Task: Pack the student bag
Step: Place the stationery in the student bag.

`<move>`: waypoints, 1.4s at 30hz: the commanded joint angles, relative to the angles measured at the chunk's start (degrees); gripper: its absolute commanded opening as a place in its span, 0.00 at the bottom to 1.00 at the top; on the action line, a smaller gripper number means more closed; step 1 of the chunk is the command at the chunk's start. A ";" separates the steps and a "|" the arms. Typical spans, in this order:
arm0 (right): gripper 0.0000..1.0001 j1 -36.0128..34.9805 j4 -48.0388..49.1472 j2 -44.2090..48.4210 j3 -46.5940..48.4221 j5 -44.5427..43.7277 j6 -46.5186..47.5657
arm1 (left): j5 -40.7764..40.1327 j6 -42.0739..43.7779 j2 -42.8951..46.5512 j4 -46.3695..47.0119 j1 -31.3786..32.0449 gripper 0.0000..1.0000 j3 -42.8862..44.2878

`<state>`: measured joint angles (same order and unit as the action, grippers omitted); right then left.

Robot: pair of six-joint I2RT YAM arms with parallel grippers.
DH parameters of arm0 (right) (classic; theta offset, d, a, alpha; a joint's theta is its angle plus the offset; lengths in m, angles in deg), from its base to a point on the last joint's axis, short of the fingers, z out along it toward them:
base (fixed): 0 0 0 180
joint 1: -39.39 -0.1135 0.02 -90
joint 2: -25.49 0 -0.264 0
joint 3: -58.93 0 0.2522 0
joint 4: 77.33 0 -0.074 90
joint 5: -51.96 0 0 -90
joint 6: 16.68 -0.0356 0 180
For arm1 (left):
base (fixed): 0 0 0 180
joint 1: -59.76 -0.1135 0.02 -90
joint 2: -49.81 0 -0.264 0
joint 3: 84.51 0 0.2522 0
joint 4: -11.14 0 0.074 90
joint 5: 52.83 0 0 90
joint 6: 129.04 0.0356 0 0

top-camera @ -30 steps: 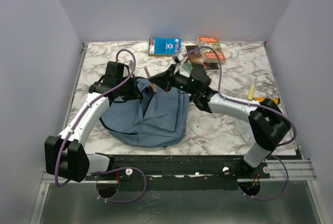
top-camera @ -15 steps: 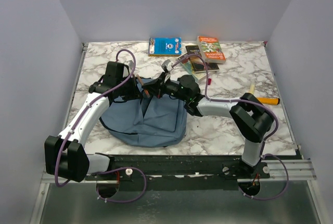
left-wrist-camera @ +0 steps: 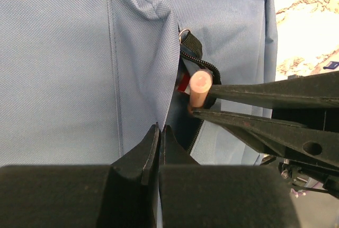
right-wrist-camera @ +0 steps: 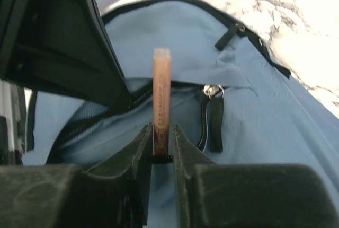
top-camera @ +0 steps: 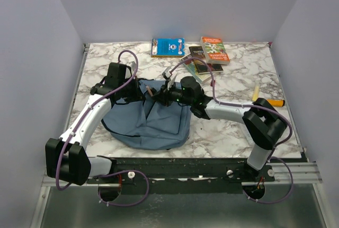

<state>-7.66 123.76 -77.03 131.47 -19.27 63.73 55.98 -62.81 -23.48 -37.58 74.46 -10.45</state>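
Student bag [top-camera: 153, 124] of dusty-blue fabric: left fingers [left-wrist-camera: 151, 148] pinch its pocket, right fingers [right-wrist-camera: 140, 148] pinch a peach tube [right-wrist-camera: 161, 95].

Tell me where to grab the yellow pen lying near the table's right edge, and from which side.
Grip the yellow pen mid-barrel, coming straight down, jaws closing front to back across it. It lies flat with its length running left to right, so likely only its thin width can be pinched. Keep clear of the pale stick by its left end.
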 commanded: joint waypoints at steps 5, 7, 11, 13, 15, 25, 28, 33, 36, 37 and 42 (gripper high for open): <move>0.47 -0.33 -23.18 9.59 2.63 -7.46 -2.78 | 1.33 -0.05 1.51 1.74 -0.02 0.00 0.40; 0.56 -0.25 -25.41 11.81 2.55 -10.71 -5.11 | 1.29 -0.05 1.60 1.74 -0.03 0.00 0.42; 0.62 -0.15 -30.87 13.46 4.46 -17.38 -4.50 | 1.08 0.03 2.01 1.74 -0.02 0.00 0.33; 0.65 -0.06 -31.10 12.09 6.64 -17.90 -4.88 | 1.31 -0.06 2.15 1.74 -0.02 0.00 0.35; 0.65 -0.06 -31.69 9.29 10.65 -17.51 -7.67 | 1.99 -0.23 2.13 1.74 -0.02 0.00 0.53; 0.31 -0.06 -37.89 -6.76 30.77 -16.10 -14.44 | 2.02 -0.32 1.89 1.92 -0.02 0.00 0.16; 0.23 -0.06 -39.75 -8.96 32.55 -14.20 -15.00 | 2.64 -0.44 1.64 1.91 -0.02 0.00 0.36; 0.12 -0.02 -39.12 -7.27 26.24 -11.11 -16.62 | 2.03 -0.32 1.77 1.94 -0.02 0.00 0.22; 0.08 -0.06 -39.07 -4.45 21.81 -8.13 -16.25 | 2.93 -0.32 1.54 1.92 0.02 0.00 0.53; 0.07 -0.06 -40.07 -3.14 20.87 -8.31 -15.72 | 2.55 -0.25 1.49 1.96 -0.02 0.00 0.40; 0.08 -0.04 -41.17 3.89 17.96 -14.01 -12.34 | 2.37 -0.23 1.49 1.91 -0.02 0.00 0.61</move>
<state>-7.66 85.49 -80.31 150.09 -30.81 48.45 56.30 -62.83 -23.27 -37.91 74.46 -10.45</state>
